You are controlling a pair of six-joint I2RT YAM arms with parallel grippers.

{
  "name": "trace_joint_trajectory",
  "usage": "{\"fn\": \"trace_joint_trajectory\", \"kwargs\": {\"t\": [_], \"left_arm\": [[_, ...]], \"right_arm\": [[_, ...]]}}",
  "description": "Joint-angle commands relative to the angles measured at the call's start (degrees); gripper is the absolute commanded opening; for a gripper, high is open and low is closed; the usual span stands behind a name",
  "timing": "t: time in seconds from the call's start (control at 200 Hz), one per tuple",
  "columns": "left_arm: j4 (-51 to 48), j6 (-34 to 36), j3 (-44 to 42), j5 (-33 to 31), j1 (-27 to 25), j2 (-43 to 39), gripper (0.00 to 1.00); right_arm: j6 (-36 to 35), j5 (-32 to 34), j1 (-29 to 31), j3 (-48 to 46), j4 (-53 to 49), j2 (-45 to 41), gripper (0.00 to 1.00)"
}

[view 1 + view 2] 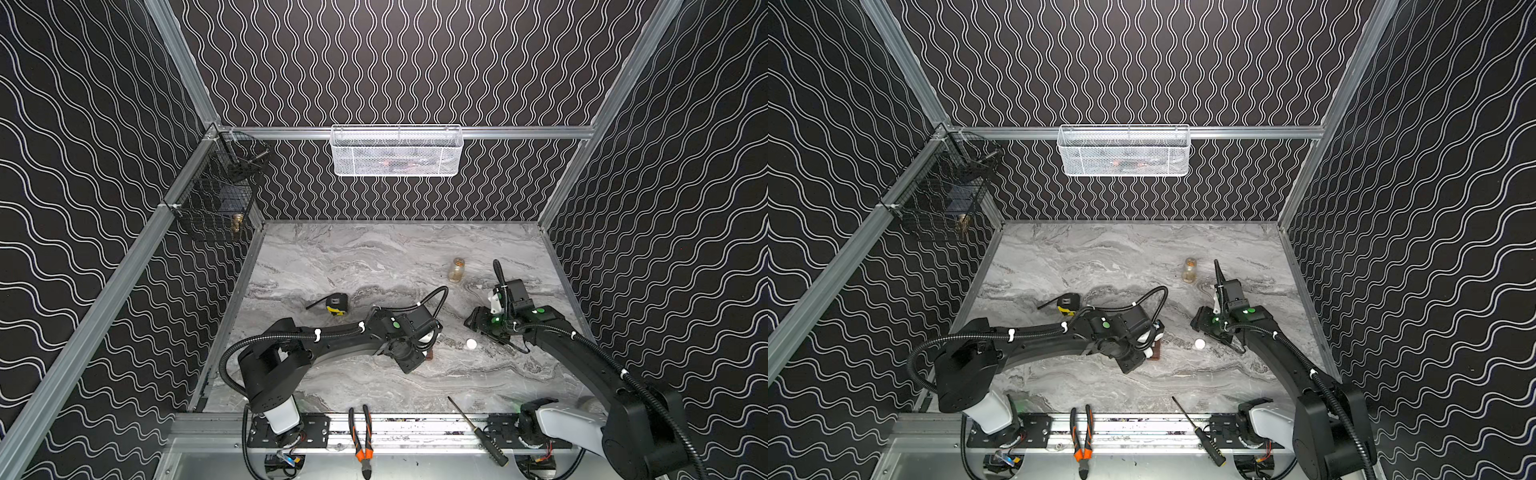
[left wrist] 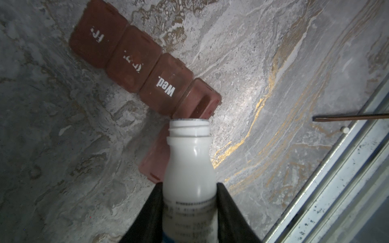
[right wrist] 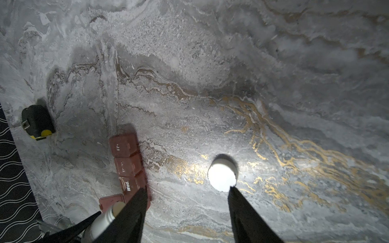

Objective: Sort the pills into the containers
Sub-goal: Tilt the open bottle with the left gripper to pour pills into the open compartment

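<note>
The containers [image 2: 134,63] are a reddish-brown strip of joined compartments lying on the marble table; one lid reads "Wed.". The end compartment [image 2: 200,103] stands open, its lid [image 2: 154,162] flipped flat. My left gripper [image 2: 189,186] is shut on a white pill bottle [image 2: 189,160], uncapped and tipped, with its mouth at the open compartment's edge. Any pills inside are hidden. A small white pill [image 2: 345,130] lies by the front rail. My right gripper [image 3: 187,189] is open and empty, just short of the bottle's white cap [image 3: 222,175]. In a top view the left arm covers most of the strip [image 1: 1156,352].
A tape measure [image 1: 336,303] lies left of centre and an amber jar [image 1: 456,269] stands at the back right. Pliers [image 1: 360,436] and a screwdriver [image 1: 478,430] rest on the front rail. A white mesh basket [image 1: 397,149] and a black wire basket [image 1: 216,187] hang on the walls.
</note>
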Motion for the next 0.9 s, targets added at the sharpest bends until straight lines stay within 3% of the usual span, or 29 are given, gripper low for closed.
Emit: {"fn": "trace_joint_trajectory", "kwargs": {"t": [0.0,0.896], "left_arm": [[-1.38,1.27,0.91,0.48,0.08,0.56,0.0],[-8.46,3.13,7.44,0.9,0.0,4.47,0.0]], "right_arm": [[0.08,-0.58,-0.04,0.01,1.3,0.18,0.64],[-0.26,-0.34,0.02,0.32,0.86,0.53,0.64]]}}
